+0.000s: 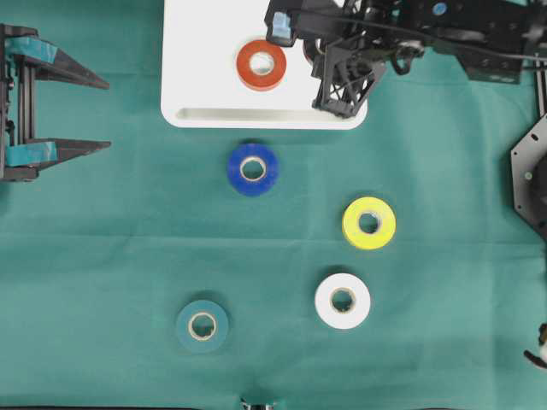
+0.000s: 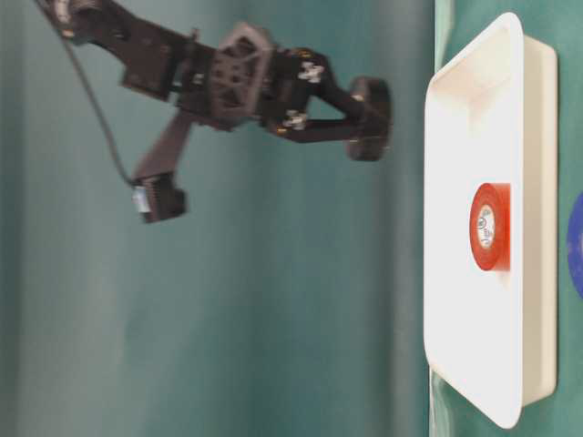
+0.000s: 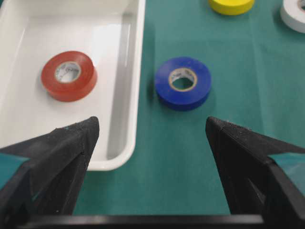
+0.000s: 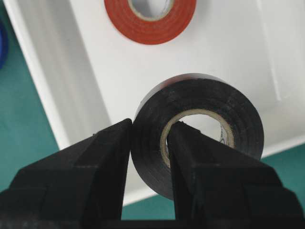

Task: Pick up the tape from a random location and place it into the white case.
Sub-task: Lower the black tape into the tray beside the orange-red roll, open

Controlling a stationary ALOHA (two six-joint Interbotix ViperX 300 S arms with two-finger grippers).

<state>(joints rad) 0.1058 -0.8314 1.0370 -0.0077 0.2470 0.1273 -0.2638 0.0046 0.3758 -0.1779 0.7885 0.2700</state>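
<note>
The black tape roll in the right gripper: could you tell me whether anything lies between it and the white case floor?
Nothing visible does. The black tape roll hangs in the right gripper over bare floor of the white plastic case; the red tape roll lies to one side.

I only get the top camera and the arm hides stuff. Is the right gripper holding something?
Observer: Yes. The right gripper is shut on a black tape roll, with one finger through its hole.
Operator: Is the roll touching the tray already?
Observer: No. In the table-level view the roll hangs clear of the white case, with a gap between them.
</note>
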